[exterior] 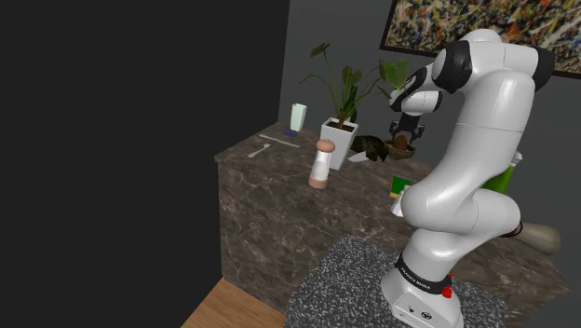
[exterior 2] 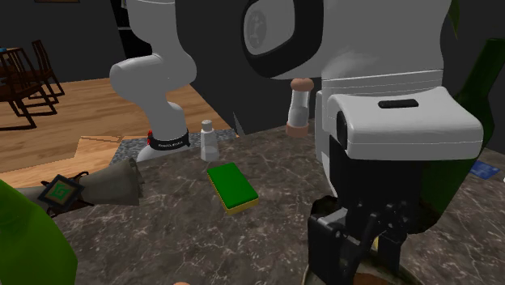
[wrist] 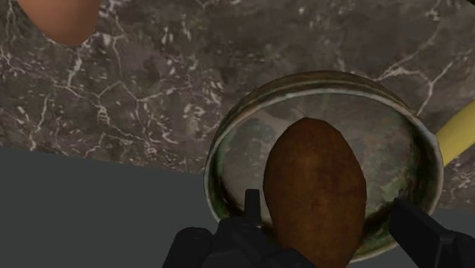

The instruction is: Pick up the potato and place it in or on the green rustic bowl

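The lower end of the potato (wrist: 314, 190) is cut off by the wrist view's edge, between the pincer's (wrist: 326, 199) black fingers (wrist: 419, 228). Whether it rests on the bottom of the bowl (wrist: 320, 78) or hangs just above it cannot be told. It lies inside the ring of the worn, greenish rim. Part of that rim is hidden behind the potato and the fingers. A peach-coloured object (wrist: 61, 19) is cut off at a corner and cannot be identified. A yellow strip (wrist: 457, 133) disappears behind the bowl's rim. The pincer is spread wide. One finger lies against the potato's side and the other stands clear of it, so nothing is clamped. The bowl sits on the dark marbled worktop (wrist: 152, 99), close to its edge.
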{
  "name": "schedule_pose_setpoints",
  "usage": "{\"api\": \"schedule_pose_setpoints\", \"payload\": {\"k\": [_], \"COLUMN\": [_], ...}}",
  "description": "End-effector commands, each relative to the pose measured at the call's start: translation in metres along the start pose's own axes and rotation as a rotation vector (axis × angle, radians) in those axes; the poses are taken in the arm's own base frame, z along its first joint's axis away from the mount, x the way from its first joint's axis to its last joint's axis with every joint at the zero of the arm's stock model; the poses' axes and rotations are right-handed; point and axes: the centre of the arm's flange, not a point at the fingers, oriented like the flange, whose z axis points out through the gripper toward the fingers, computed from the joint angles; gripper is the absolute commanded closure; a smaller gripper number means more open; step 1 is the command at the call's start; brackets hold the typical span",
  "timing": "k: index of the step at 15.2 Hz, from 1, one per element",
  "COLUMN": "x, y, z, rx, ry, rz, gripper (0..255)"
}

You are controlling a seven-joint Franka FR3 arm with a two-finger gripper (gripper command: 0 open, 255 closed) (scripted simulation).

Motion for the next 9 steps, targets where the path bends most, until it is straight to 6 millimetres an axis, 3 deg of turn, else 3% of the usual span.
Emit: {"api": "schedule_pose_setpoints", "payload": {"k": [1, 5, 9], "x": [0.0, 0.0, 0.0], "y": [0.0, 0.0, 0.0], "z": [0.0, 0.0, -0.05], "rx": [0.0, 0.0, 0.0], "ry": [0.0, 0.0, 0.0], "rz": [0.0, 0.0, 0.0], "gripper": [0, 0, 0]}}
